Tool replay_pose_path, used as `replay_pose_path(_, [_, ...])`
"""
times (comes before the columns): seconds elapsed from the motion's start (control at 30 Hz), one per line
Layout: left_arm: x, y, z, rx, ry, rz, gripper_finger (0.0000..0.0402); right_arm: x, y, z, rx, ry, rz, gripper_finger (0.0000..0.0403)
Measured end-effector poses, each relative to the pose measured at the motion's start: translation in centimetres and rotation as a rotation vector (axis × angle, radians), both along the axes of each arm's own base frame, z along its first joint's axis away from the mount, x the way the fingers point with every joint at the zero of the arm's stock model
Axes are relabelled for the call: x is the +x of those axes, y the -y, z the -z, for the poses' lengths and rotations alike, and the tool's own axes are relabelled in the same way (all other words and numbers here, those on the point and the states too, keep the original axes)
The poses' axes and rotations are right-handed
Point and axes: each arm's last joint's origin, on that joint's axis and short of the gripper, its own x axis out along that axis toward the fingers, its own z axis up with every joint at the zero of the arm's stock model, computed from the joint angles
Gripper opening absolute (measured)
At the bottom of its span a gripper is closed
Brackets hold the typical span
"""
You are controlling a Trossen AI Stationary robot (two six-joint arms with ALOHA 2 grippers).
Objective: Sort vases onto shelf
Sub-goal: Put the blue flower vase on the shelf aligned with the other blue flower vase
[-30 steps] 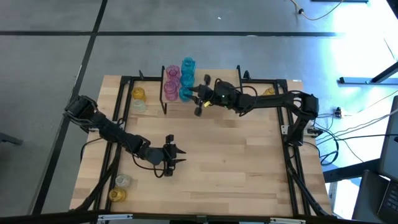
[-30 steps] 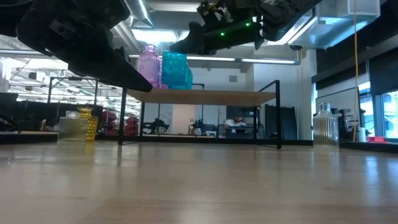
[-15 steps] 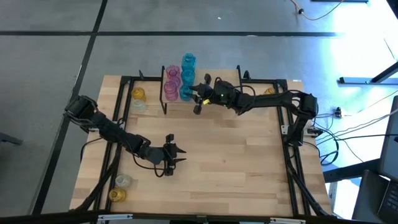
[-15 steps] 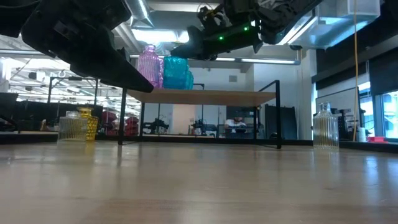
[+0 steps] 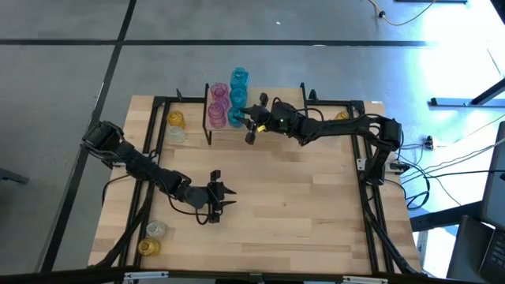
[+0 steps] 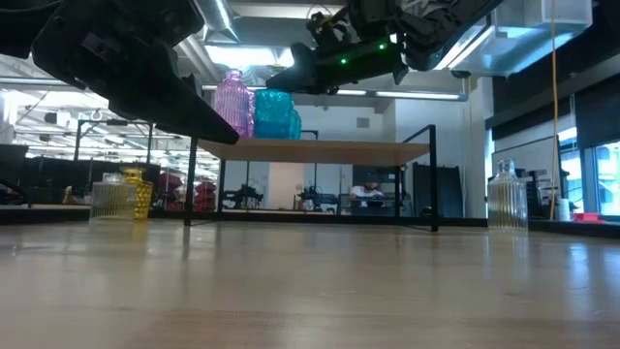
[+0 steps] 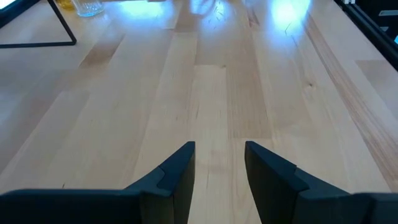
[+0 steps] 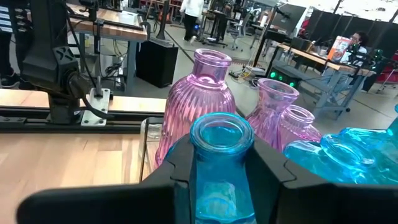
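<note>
Up at the far edge of the table [image 5: 316,197] stands the shelf [image 5: 260,118], with a cluster of vases [image 5: 227,99] packed on its left end, and the right gripper [image 5: 246,120] sits just beside that cluster with one more vase [image 8: 219,168] between its fingers, in front of the others. Left of the shelf, two vases [image 5: 175,125] stand on the table, and another pair [image 5: 152,238] sits at the near left corner. The left gripper [image 5: 225,197] hangs over the table's middle, well apart from everything.
</note>
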Motion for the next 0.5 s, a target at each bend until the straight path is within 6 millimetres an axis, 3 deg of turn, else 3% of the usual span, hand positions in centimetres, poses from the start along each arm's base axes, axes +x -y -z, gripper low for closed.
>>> replay_pose_path(0.5, [0.0, 0.0, 0.0, -0.001, 0.0, 0.0, 0.0133, 0.05, 0.01, -0.04, -0.012, 0.015, -0.001, 0.0081])
